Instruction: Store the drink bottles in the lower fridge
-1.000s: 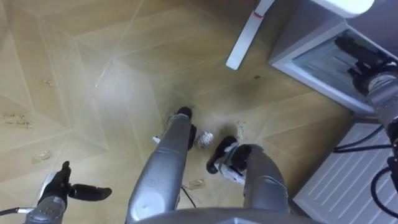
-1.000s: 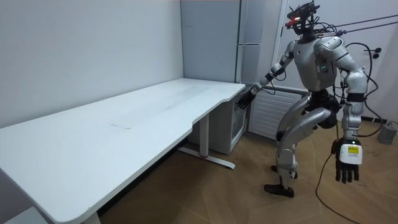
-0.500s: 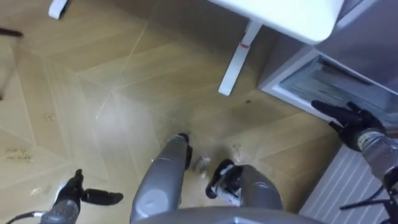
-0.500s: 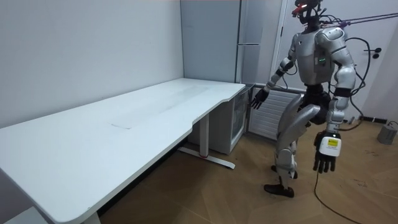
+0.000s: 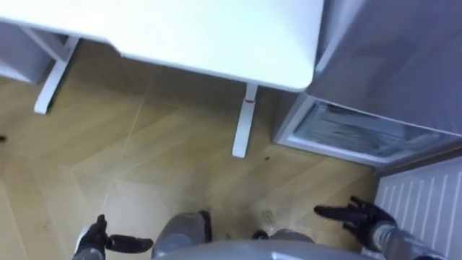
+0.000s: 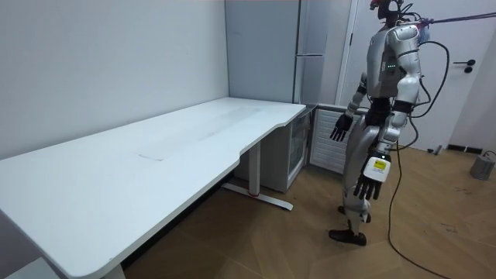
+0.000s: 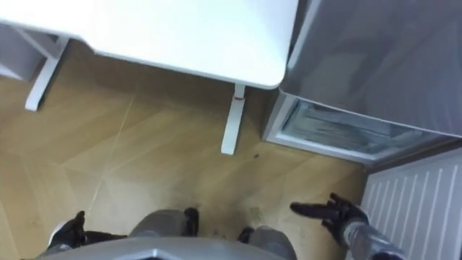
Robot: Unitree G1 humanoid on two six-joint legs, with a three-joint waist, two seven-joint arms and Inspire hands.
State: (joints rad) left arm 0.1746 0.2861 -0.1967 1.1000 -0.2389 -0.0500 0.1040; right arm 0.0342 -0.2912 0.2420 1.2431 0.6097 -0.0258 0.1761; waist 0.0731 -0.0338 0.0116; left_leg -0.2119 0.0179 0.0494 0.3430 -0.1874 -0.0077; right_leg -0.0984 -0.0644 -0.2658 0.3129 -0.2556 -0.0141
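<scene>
Right robot hand [image 5: 361, 215] spread open near the lower fridge [image 5: 361, 133]

A long white table [image 6: 155, 163] with a curved front edge stands against a pale wall [image 6: 101, 62]. A white leg [image 5: 243, 123] with a small red mark stands under its end, and another white support [image 5: 49, 79] shows farther along beneath it. A patterned wood floor [image 5: 144, 166] spreads under and in front of the table. The open lower fridge door, white and ribbed inside [image 5: 422, 195], stands past the table's end, and a small grey container [image 6: 482, 165] sits well apart from the table.
</scene>
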